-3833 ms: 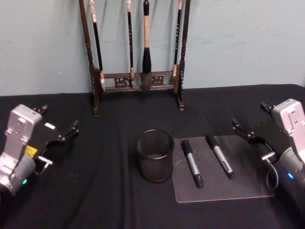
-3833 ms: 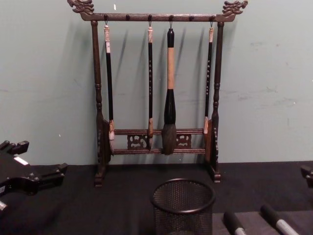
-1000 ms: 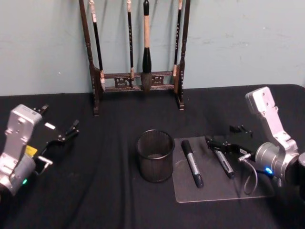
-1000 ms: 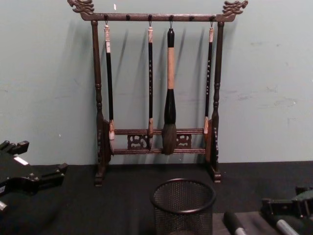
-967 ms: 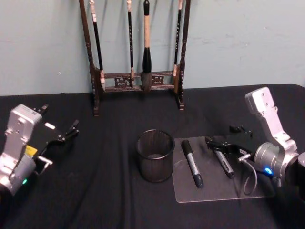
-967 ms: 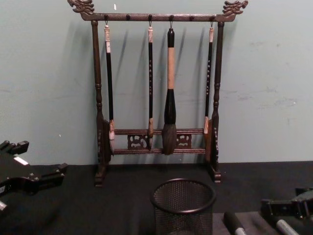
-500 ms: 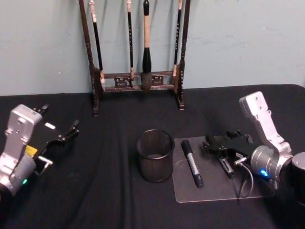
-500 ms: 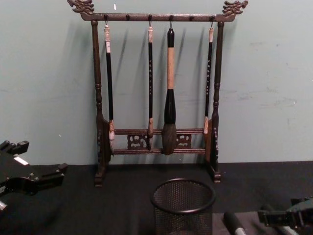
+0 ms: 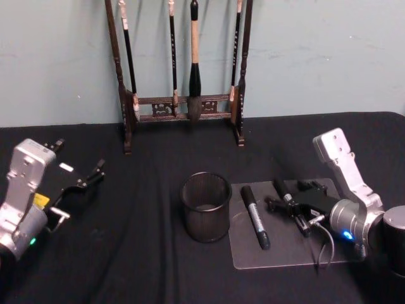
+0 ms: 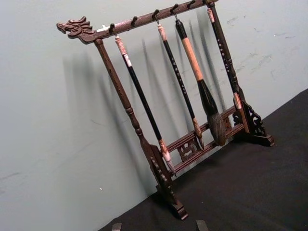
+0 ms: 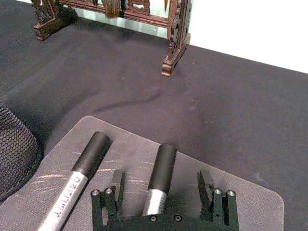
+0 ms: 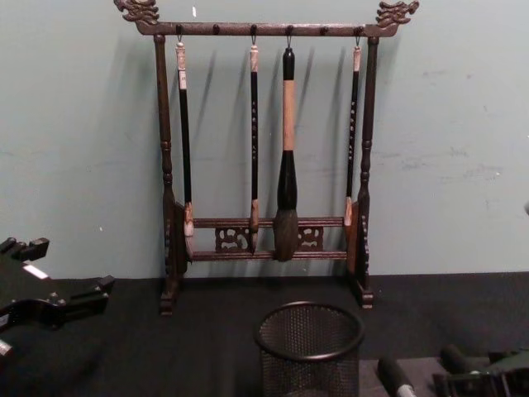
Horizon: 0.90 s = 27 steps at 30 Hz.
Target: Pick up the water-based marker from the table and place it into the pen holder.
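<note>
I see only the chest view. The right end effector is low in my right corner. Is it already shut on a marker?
Observer: No. The right end effector is open, one finger on each side of the right marker.
Operator: How many markers lie there?
Observer: Two. The other marker lies beside it on the grey mat, right of the pen holder.
Operator: Is the holder empty?
Observer: Its inside looks empty.

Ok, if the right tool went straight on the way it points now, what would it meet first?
Most likely the right-hand marker, lying lengthwise between the right tool's open fingers. Past its cap come grey mat and bare table toward the brush rack; depth is unclear.
</note>
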### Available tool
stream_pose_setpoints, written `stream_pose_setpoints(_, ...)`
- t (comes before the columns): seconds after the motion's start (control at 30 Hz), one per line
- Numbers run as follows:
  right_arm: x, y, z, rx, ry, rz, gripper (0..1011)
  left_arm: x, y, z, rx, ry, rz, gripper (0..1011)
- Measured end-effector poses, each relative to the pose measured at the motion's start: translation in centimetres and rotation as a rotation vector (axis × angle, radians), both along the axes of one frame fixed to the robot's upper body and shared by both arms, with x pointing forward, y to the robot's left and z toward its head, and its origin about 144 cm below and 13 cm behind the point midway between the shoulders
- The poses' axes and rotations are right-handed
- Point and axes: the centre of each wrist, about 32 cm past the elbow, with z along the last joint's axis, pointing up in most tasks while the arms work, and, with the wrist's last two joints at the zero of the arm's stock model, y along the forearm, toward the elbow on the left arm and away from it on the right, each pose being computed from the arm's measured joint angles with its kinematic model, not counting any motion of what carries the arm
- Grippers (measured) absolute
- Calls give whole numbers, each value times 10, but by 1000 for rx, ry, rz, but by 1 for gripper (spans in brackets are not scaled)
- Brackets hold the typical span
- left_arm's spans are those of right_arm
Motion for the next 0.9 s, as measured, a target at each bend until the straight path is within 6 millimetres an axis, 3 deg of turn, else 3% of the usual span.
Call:
stream_pose_setpoints(0.63,-1,1,-1,-5,2,0,993,0,0,0,0,0,0,1001)
stream_pose_setpoints(0.9,-1,1,-1,-3,2,0,735,0,0,0,0,0,0,1001)
